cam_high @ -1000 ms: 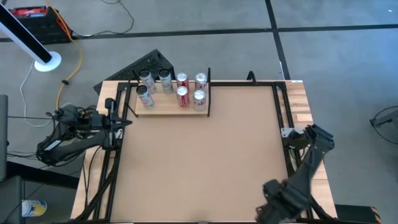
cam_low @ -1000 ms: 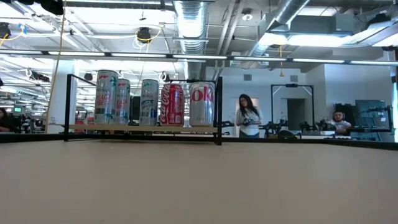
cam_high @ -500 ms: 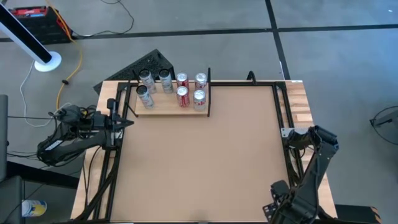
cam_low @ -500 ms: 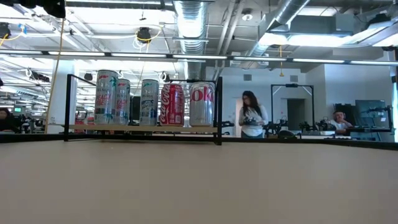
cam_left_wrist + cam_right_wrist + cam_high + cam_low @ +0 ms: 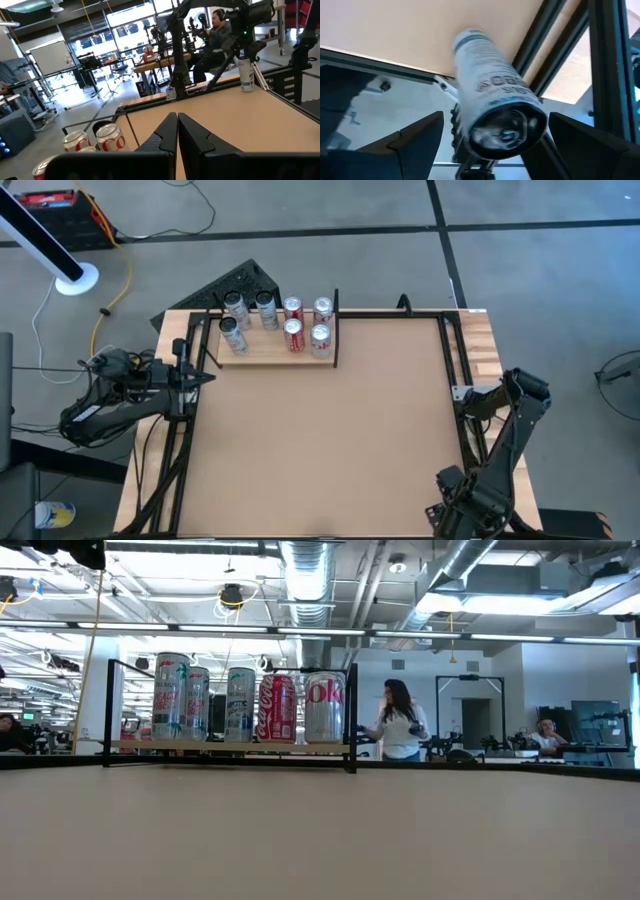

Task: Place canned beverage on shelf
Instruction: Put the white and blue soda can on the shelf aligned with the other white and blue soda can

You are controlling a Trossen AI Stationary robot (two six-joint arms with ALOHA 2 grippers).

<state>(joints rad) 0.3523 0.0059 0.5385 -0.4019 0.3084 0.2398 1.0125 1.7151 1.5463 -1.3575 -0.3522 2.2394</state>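
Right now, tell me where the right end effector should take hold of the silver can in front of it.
Grip the silver can across its cylindrical body, one finger on each side: its end faces the right end effector, whose open fingers are above it.

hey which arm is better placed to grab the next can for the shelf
Right, probably. The right tool is open with a silver can standing below its fingers, at the table's near right corner. The left tool is shut, empty, at the table's left edge near the shelf.

Grey concrete floor (image 5: 520, 290) — ceiling ducts (image 5: 305, 575), strip lights overhead.
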